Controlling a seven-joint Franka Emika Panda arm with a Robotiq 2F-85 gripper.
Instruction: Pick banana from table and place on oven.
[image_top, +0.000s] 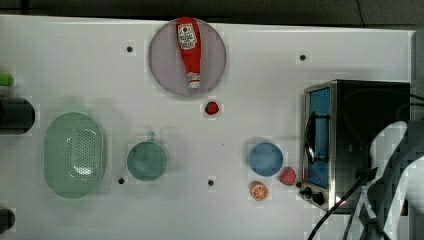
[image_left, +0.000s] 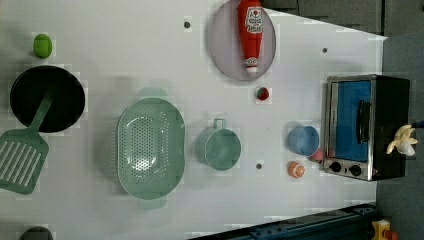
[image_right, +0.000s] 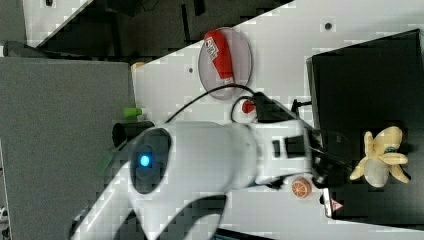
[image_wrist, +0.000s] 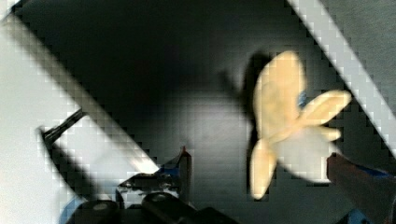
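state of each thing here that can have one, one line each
pale yellow peeled banana: lying on the oven's black top, free of the pincer
steel toaster oven: blue glass door shut
red ketchup bottle: lying flat on the grey round plate

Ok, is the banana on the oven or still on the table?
On the oven. The banana lies on the oven's black top in the right view, peel spread open, and the left view shows it there too.

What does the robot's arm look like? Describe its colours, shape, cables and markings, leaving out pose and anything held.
The arm has rounded glossy white shells with a dark oval panel bearing a glowing blue light. A black cable loops to the wrist, where the black gripper sits.
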